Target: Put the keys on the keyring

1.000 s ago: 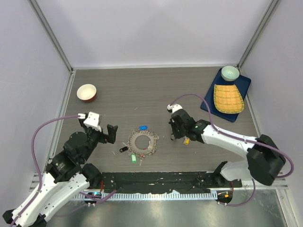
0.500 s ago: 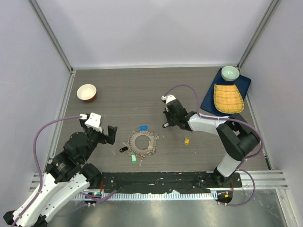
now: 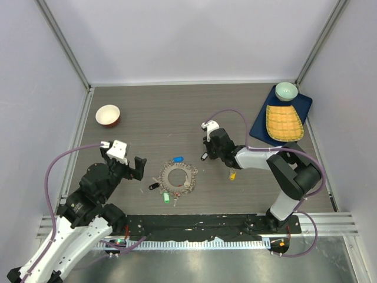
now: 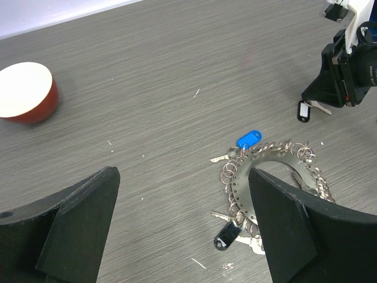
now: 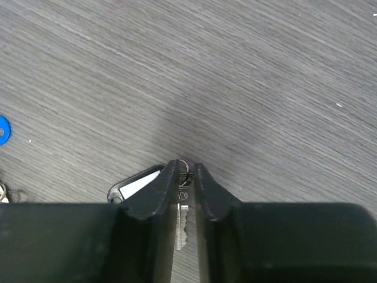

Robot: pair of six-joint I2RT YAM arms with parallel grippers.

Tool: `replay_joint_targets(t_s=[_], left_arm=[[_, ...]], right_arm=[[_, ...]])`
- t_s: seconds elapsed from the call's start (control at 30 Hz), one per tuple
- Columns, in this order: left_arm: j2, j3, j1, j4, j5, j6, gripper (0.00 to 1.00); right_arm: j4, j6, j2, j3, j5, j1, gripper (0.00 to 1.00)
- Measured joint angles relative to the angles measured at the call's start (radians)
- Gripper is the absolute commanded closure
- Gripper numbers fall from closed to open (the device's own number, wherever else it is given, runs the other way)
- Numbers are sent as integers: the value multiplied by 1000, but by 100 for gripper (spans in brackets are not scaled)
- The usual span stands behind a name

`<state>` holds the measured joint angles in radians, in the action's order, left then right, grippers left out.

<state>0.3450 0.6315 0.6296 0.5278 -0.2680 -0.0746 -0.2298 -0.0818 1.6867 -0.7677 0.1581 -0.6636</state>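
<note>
The keyring (image 3: 189,177) lies flat on the grey wood-grain table (image 3: 153,112), near the front edge and between the two arms. It is fringed all round with keys: a blue-tagged key (image 3: 177,158) sticks out on its far side, a green-tagged key (image 3: 166,198) and a black-tagged key (image 3: 154,186) on its near side. The right gripper (image 3: 205,155) is down at the tabletop just right of the ring and apart from it. Its jaws are set narrowly around the shank of a loose key (image 5: 181,221), whose small split ring (image 5: 184,171) pokes out at the fingertips and whose white-labelled tag (image 5: 136,181) trails to one side. The gap is so slim that I cannot tell whether the key is pinched or merely straddled. From there the key seems only a short move from the ring. A yellow-tagged key (image 3: 232,174) waits on the table beside the right forearm. The left gripper (image 4: 181,174) hangs above the table left of the ring, jaws wide open and holding nothing, seemingly placed to steady the ring. Open table spreads behind the ring. A red bowl (image 3: 108,115) stands well off at the far left. A blue tray (image 3: 303,101) carrying a woven mat (image 3: 284,122) and a pale green bowl (image 3: 286,90) sits in the far right corner, so nothing crowds the path.
</note>
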Motion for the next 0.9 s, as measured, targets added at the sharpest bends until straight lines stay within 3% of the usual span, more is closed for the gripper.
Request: replay_joint_targets(t_s=[0.23, 0.53, 0.9], left_arm=[[0, 0, -19, -1, 29, 0, 4], [2, -13, -30, -9, 69, -5, 4], [16, -14, -46, -15, 107, -19, 5]], right_arm=[[43, 9, -49, -2, -47, 0, 59], [100, 32, -165, -22, -151, 0, 60], [155, 37, -131, -50, -444, -11, 61]])
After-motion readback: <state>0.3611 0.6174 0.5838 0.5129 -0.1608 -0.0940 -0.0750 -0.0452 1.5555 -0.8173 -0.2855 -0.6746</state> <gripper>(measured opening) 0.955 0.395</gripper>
